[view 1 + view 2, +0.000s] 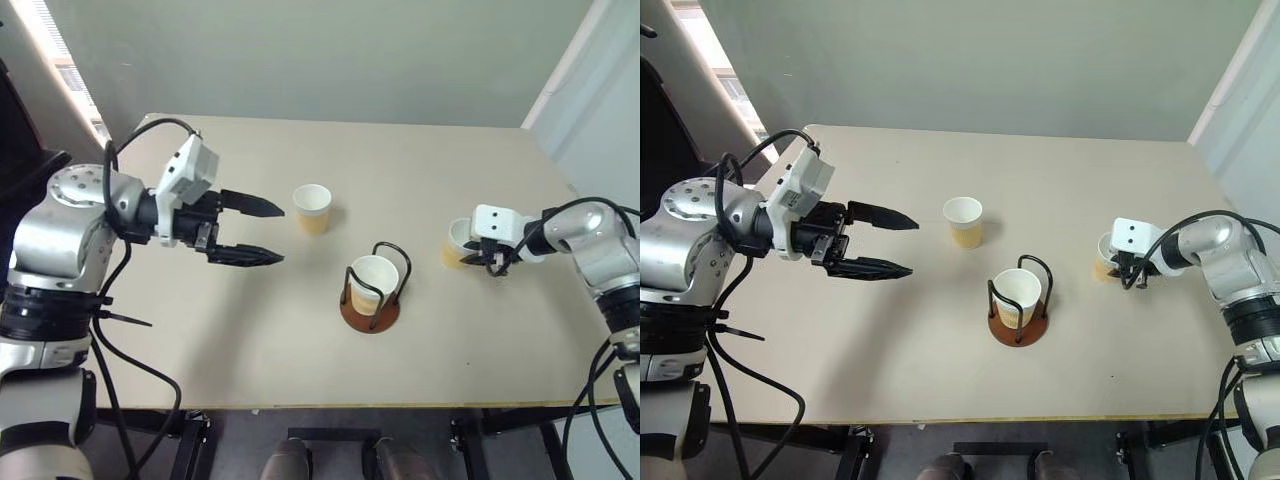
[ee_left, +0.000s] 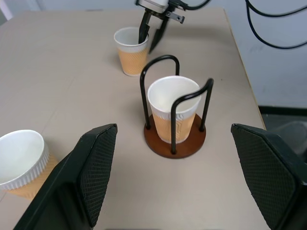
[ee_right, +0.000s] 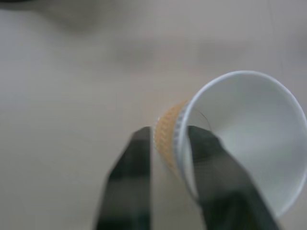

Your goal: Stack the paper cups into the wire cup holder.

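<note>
A: What colours are the paper cups?

B: White at the rim and inside, tan-yellow outside with a fine ribbed texture.

A: And the wire cup holder?

B: A reddish-brown disc base under thin black wire arches.

A: The table?

B: Plain pale beige, no pattern.

A: The arms?

B: Silver-grey with white wrist housings. The left gripper has black fingers with a fine mesh pattern on the pads; the right gripper is black too.
</note>
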Robot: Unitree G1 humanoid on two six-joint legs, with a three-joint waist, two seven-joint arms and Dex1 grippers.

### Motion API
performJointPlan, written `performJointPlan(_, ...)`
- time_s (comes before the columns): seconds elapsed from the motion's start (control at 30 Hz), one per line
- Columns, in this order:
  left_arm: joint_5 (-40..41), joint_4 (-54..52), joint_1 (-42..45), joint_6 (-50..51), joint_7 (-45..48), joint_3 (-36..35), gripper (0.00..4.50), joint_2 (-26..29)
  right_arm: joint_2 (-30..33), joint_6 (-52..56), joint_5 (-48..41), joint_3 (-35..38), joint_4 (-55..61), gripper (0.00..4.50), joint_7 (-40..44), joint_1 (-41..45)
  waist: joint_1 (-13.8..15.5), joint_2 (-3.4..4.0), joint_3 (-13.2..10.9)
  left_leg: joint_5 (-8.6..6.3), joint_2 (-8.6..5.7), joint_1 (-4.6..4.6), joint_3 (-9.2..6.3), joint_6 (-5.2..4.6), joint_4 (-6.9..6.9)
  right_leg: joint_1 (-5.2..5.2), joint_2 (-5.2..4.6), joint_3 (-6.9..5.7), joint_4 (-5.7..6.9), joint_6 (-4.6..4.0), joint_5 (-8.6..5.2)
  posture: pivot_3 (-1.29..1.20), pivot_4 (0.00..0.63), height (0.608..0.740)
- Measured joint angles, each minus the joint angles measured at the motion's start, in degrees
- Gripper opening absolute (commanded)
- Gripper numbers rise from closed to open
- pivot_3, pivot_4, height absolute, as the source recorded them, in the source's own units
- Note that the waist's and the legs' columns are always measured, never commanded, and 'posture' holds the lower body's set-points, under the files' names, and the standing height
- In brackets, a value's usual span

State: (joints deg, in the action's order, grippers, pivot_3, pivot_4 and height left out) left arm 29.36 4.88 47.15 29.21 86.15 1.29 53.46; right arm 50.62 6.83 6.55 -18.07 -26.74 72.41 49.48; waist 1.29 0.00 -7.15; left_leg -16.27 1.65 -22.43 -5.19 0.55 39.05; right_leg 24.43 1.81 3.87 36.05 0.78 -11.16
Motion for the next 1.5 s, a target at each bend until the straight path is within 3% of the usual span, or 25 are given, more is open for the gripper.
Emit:
performJointPlan(0.33, -1.38, 3.14, 3.41, -3.89, 3.37, 1.00, 4.09, -0.91, 0.83, 4.57, -3.54, 1.37, 3.31, 0.04, 10.08, 3.40, -0.13, 0.04, -0.02, 0.05, 0.01, -0.08, 0.00, 0.07, -0.24, 0.15, 0.00, -0.02, -0.05, -0.16, -0.07, 0.00, 0.150, 0.740)
performJointPlan(0.43, -0.94, 2.81, 2.31, -3.80, 3.44, 0.91, 4.09, -0.71, 3.72, 10.82, -7.97, 3.53, 13.69, 0.04, 14.16, 3.83, -0.25, 0.08, -0.05, 0.38, 0.01, -0.17, 0.04, 0.64, -0.42, 0.29, 0.00, -0.02, -0.08, -0.23, -0.13, 0.00, 0.150, 0.740)
performJointPlan(0.63, -0.11, 1.81, 0.63, -3.49, 3.47, 0.89, 4.09, -0.64, 6.23, 27.46, -18.40, 7.56, 37.51, 0.04, 16.86, 9.82, -0.65, 0.06, -0.04, 0.43, 0.07, -0.21, 0.02, 0.73, -0.64, 0.40, 0.05, -0.07, -0.07, -0.38, -0.23, 0.00, 0.150, 0.740)
performJointPlan(0.83, 0.87, 0.18, 0.16, -2.51, 3.63, 1.40, 4.09, -1.83, 3.67, 35.19, -22.41, 5.07, 47.41, 0.04, 14.85, 9.98, -0.64, 0.06, -0.03, 0.40, 0.06, -0.21, 0.01, 0.67, -0.41, 0.38, 0.04, -0.07, 0.06, -0.34, -0.21, 0.00, 0.150, 0.740)
performJointPlan(1.1, 1.02, -0.45, 0.22, -2.48, 3.72, 2.30, 4.09, -2.44, -0.86, 34.34, -22.33, 0.71, 47.28, 0.04, 11.98, 11.45, -0.74, 0.06, -0.03, 0.38, 0.06, -0.20, -0.04, 0.54, -0.39, 0.46, 0.04, -0.10, 0.29, -0.35, -0.21, 0.00, 0.150, 0.740)
performJointPlan(1.5, 0.98, -0.49, 0.21, -2.37, 3.71, 2.42, 4.09, -2.19, -1.45, 27.04, -19.72, -2.93, 44.75, 0.04, 12.13, 8.95, -0.74, 0.06, -0.03, 0.41, 0.06, -0.20, -0.05, 0.58, -0.39, 0.46, 0.04, -0.12, 0.30, -0.35, -0.21, 0.00, 0.150, 0.740)
